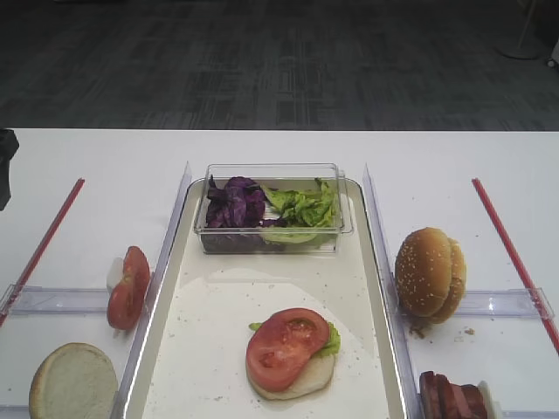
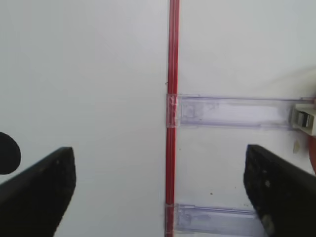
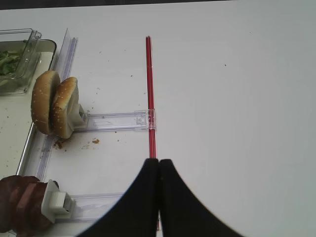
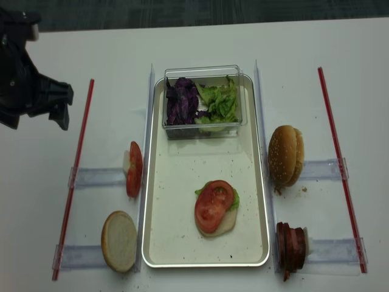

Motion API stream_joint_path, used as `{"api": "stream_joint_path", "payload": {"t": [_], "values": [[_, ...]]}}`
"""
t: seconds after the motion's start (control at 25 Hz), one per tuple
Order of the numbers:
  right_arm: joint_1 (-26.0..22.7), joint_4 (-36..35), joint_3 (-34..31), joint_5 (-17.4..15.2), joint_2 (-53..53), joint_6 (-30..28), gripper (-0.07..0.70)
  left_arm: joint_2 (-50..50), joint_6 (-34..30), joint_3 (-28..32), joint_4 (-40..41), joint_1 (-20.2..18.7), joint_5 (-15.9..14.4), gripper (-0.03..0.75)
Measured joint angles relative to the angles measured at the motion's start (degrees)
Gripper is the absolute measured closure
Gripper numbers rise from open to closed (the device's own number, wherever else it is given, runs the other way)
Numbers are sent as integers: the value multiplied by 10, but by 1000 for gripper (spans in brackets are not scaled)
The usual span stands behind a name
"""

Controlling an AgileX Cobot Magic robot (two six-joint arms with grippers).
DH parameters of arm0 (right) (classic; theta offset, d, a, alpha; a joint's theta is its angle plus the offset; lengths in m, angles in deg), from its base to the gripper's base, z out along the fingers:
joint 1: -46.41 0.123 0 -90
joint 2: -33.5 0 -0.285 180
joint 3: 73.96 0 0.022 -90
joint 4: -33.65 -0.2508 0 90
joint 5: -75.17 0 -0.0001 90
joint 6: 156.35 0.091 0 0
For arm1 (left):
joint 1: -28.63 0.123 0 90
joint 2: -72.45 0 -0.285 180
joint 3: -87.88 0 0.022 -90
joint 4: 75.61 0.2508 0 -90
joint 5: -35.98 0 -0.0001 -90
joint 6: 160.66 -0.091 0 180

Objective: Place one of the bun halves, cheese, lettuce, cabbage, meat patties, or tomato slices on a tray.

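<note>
Tray (image 4: 255, 201) held bun half (image 4: 220, 224), lettuce (image 4: 233, 199), tomato slice (image 4: 213, 205) near front edge. More food left beside tray. Left tool (image 2: 158, 190) open, empty. Right tool (image 3: 158, 170) closed, empty.

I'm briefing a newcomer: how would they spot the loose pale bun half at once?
Start at the long metal tray in the middle of the table. Just outside its near left corner stands the bun half, tilted on edge, with its pale cut face toward the tray. The tomato slices behind it are red and stand on edge; the sesame buns sit by the tray's right side.
</note>
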Motion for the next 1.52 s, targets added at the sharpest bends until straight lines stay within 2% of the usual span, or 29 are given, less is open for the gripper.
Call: {"api": "stream_joint_path", "payload": {"t": [0.24,0.72,1.36,1.52], "values": [[0,0,0,0,0,0,595,1,-1,0,0,0,-17,83],[0,0,0,0,0,0,595,41,-1,0,-7,0,-23,83],[0,0,0,0,0,0,595,185,-1,0,-13,0,-25,83],[0,0,0,0,0,0,595,213,-1,0,-13,0,-34,83]]}}
